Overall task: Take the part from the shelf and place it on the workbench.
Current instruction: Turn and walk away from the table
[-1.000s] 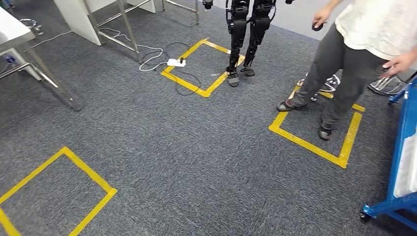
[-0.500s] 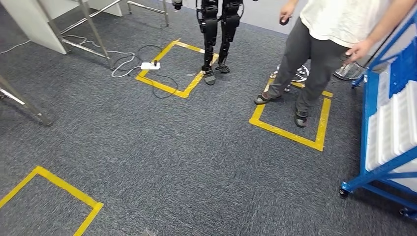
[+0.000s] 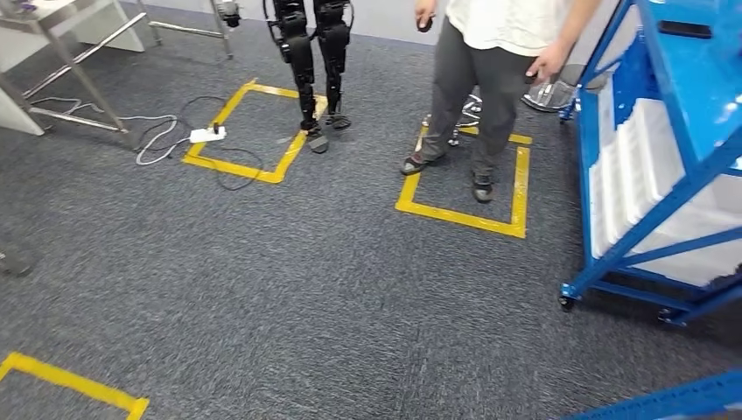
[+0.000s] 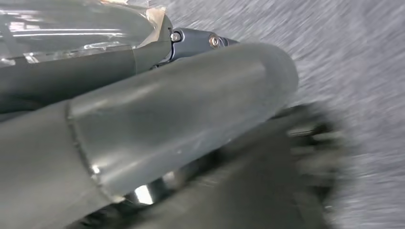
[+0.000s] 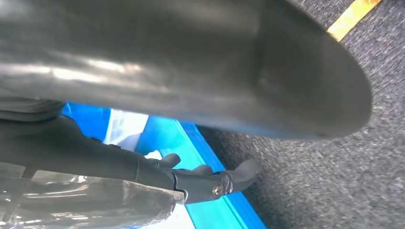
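A blue shelf (image 3: 652, 206) on castors stands at the right of the head view, with white ribbed parts (image 3: 632, 171) stacked upright on its lower level. My right hand (image 5: 191, 71) hangs beside the blue shelf frame (image 5: 215, 210); its dark fingers (image 5: 210, 183) lie straight with nothing in them. My left hand (image 4: 167, 119) hangs over blurred grey carpet, its thick thumb and dark fingers holding nothing.
A person (image 3: 490, 52) stands in a yellow-taped floor square (image 3: 464, 210) just left of the shelf, one hand near its corner. Another black robot (image 3: 311, 61) stands by a second taped square with a power strip (image 3: 207, 134) and cables. A metal-legged table (image 3: 52, 35) stands far left.
The camera has turned to the right: the whole floor has slid left in the picture and the blue shelf with its white parts has come much further into view.
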### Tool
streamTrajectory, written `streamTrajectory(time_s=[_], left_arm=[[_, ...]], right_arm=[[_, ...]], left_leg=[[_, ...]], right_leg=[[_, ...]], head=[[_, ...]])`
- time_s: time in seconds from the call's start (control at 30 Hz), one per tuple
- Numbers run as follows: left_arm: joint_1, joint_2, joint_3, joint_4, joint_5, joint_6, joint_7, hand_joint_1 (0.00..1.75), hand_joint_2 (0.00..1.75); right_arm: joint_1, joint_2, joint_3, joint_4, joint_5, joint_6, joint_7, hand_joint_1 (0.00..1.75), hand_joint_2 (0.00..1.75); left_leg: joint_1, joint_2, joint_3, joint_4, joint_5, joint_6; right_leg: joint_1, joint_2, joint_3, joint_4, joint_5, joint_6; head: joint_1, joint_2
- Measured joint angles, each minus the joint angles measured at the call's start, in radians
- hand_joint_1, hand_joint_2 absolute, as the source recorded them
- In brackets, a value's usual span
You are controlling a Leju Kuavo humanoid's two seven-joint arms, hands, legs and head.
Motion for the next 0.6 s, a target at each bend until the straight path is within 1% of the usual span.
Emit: streamTrajectory(time_s=[0.03,0.07,0.1,0.13,0.17,0.2,0.23,0.27,0.3,0.33,0.37,0.4,0.43,0.47,0.5,0.53,0.57,0.6], left_arm=[[0.004,0.002,0.000,0.001,-0.003,-0.012,0.029,0.00,0.00],[0.007,0.003,0.000,0.002,-0.005,-0.019,0.048,0.00,0.00],[0.008,0.005,0.000,0.002,-0.006,-0.024,0.064,0.00,0.00],[0.009,0.007,0.000,0.003,-0.006,-0.026,0.076,0.00,0.00],[0.010,0.010,0.000,0.003,-0.006,-0.026,0.083,0.00,0.00],[0.010,0.012,0.000,0.004,-0.006,-0.025,0.089,0.00,0.00],[0.010,0.014,0.000,0.004,-0.006,-0.024,0.092,0.00,0.00],[0.009,0.016,0.000,0.004,-0.006,-0.023,0.095,0.00,0.00],[0.009,0.016,0.000,0.004,-0.006,-0.022,0.097,0.00,0.00],[0.009,0.017,0.001,0.004,-0.006,-0.022,0.098,0.00,0.00],[0.010,0.017,0.001,0.004,-0.005,-0.021,0.099,0.00,0.00],[0.010,0.017,0.002,0.004,-0.005,-0.021,0.099,0.00,0.00],[0.011,0.017,0.003,0.004,-0.005,-0.021,0.099,0.00,0.00],[0.011,0.017,0.005,0.005,-0.004,-0.021,0.099,0.00,0.00],[0.012,0.017,0.007,0.005,-0.004,-0.021,0.100,0.00,0.00],[0.013,0.017,0.008,0.005,-0.002,-0.021,0.100,0.00,0.00],[0.013,0.017,0.010,0.005,0.000,-0.021,0.100,0.00,0.00],[0.013,0.017,0.011,0.005,0.002,-0.021,0.101,0.00,0.00]], right_arm=[[0.000,0.001,0.000,0.000,0.002,0.001,0.003,0.00,0.00],[0.000,0.001,0.000,0.000,0.004,0.002,0.005,0.00,0.00],[-0.001,0.001,0.000,0.000,0.006,0.003,0.006,0.00,0.00],[-0.002,0.002,0.000,0.000,0.008,0.005,0.007,0.00,0.00],[-0.003,0.003,0.000,0.000,0.009,0.007,0.007,0.00,0.00],[-0.005,0.005,0.000,0.000,0.011,0.009,0.007,0.00,0.00],[-0.006,0.006,0.000,0.000,0.013,0.011,0.007,0.00,0.00],[-0.006,0.006,0.000,0.000,0.014,0.013,0.008,0.00,0.00],[-0.006,0.006,0.000,0.000,0.016,0.014,0.009,0.00,0.00],[-0.007,0.006,0.000,0.000,0.018,0.015,0.010,0.00,0.00],[-0.008,0.006,0.000,0.000,0.020,0.015,0.012,0.00,0.00],[-0.011,0.007,0.000,0.000,0.021,0.015,0.013,0.00,0.00],[-0.013,0.007,0.000,0.000,0.023,0.015,0.015,0.00,0.00],[-0.016,0.008,0.000,0.000,0.025,0.016,0.016,0.00,0.00],[-0.017,0.008,0.000,0.000,0.026,0.016,0.016,0.00,0.00],[-0.017,0.008,0.000,0.000,0.028,0.016,0.016,0.00,0.00],[-0.016,0.008,0.000,0.000,0.029,0.016,0.017,0.00,0.00],[-0.017,0.008,0.000,0.000,0.030,0.016,0.017,0.00,0.00]], left_leg=[[0.000,-0.001,-0.010,0.010,0.009,0.003],[0.000,-0.003,0.001,-0.020,0.038,0.006],[0.000,-0.009,0.027,-0.083,0.078,0.011],[0.000,-0.027,0.058,-0.154,0.113,0.015],[-0.001,-0.040,0.083,-0.212,0.138,0.018],[-0.004,-0.050,0.098,-0.249,0.151,0.021],[-0.007,-0.054,0.102,-0.262,0.153,0.023],[-0.011,-0.045,0.102,-0.265,0.156,0.027],[-0.011,-0.036,0.104,-0.270,0.161,0.034],[-0.011,-0.027,0.107,-0.278,0.166,0.042],[-0.011,-0.017,0.110,-0.286,0.171,0.050],[-0.010,-0.005,0.113,-0.292,0.175,0.056],[-0.014,0.006,0.113,-0.294,0.176,0.059],[-0.016,0.018,0.112,-0.294,0.176,0.060],[-0.017,0.029,0.112,-0.294,0.175,0.060],[-0.018,0.039,0.111,-0.294,0.175,0.059],[-0.018,0.049,0.111,-0.294,0.174,0.058],[-0.018,0.058,0.113,-0.294,0.173,0.056]], right_leg=[[0.003,0.013,0.001,0.000,0.000,0.000],[0.005,0.027,0.002,0.001,0.000,0.000],[0.006,0.039,0.004,0.002,0.000,0.000],[0.007,0.050,0.005,0.003,-0.001,0.001],[0.009,0.060,0.004,0.004,-0.001,0.003],[0.011,0.068,0.001,0.005,-0.001,0.006],[0.012,0.074,-0.003,0.005,0.000,0.011],[0.012,0.081,-0.009,0.004,0.002,0.018],[0.011,0.084,-0.013,0.005,0.003,0.025],[0.011,0.074,-0.020,0.014,-0.002,0.029],[0.012,0.056,-0.036,0.041,-0.016,0.030],[0.012,0.035,-0.059,0.088,-0.039,0.028],[0.010,0.013,-0.091,0.151,-0.069,0.026],[0.008,0.003,-0.125,0.218,-0.096,0.026],[0.005,-0.002,-0.150,0.268,-0.112,0.030],[0.002,-0.005,-0.157,0.286,-0.114,0.036],[-0.001,-0.010,-0.142,0.261,-0.101,0.046],[-0.005,-0.021,-0.106,0.199,-0.078,0.055]], head=[[0.000,0.000],[0.000,0.000],[0.000,0.000],[0.000,0.000],[0.000,0.000],[0.001,0.000],[0.001,0.000],[0.001,0.000],[0.001,0.000],[0.001,0.000],[0.003,0.000],[0.005,0.000],[0.006,0.000],[0.008,0.000],[0.008,0.000],[0.008,0.000],[0.008,0.000],[0.008,0.000]])
